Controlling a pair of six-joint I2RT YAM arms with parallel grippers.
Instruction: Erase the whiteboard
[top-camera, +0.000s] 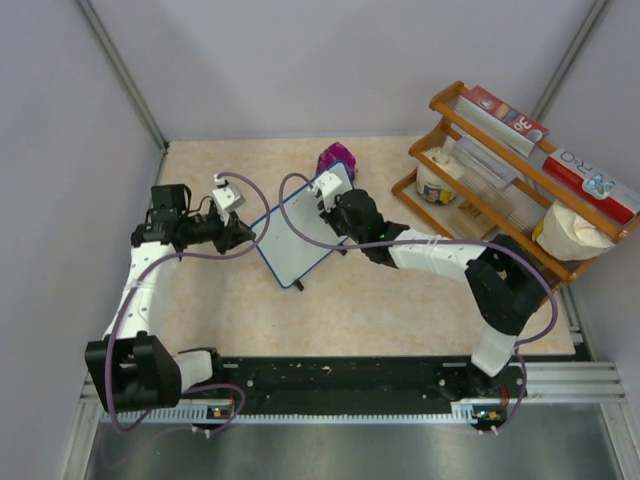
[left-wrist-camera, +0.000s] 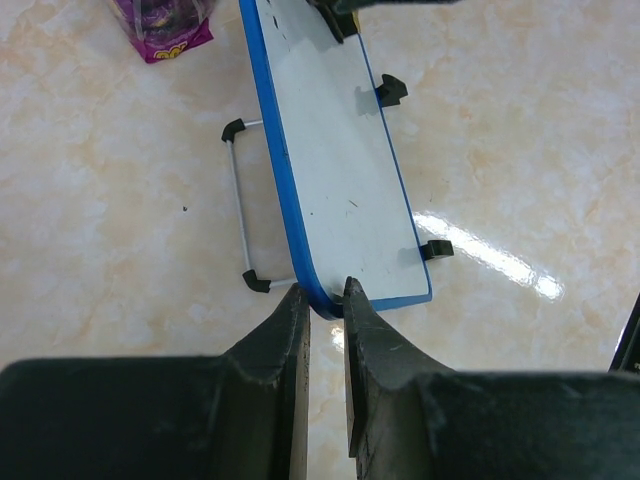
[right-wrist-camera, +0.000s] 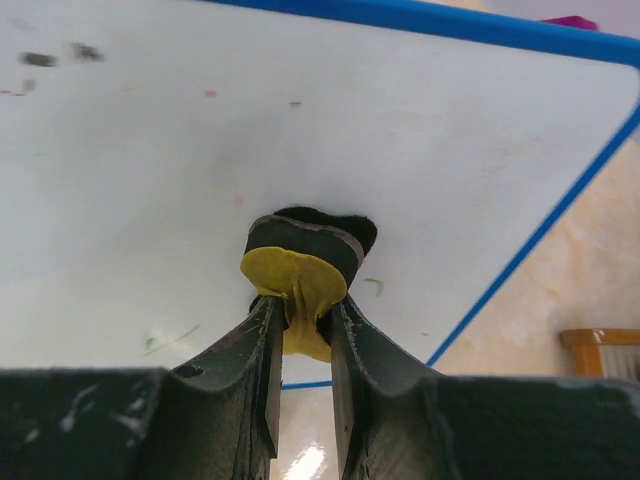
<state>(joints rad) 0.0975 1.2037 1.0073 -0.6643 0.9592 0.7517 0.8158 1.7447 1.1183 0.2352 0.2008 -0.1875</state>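
While the left gripper pinches a corner of the whiteboard, propped tilted mid-table, the right gripper squeezes a yellow-and-black eraser against its face; faint smudges there cannot be read.

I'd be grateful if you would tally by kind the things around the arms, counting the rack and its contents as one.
whiteboard: 1
eraser: 1
purple packet: 1
rack: 1
Total: 4
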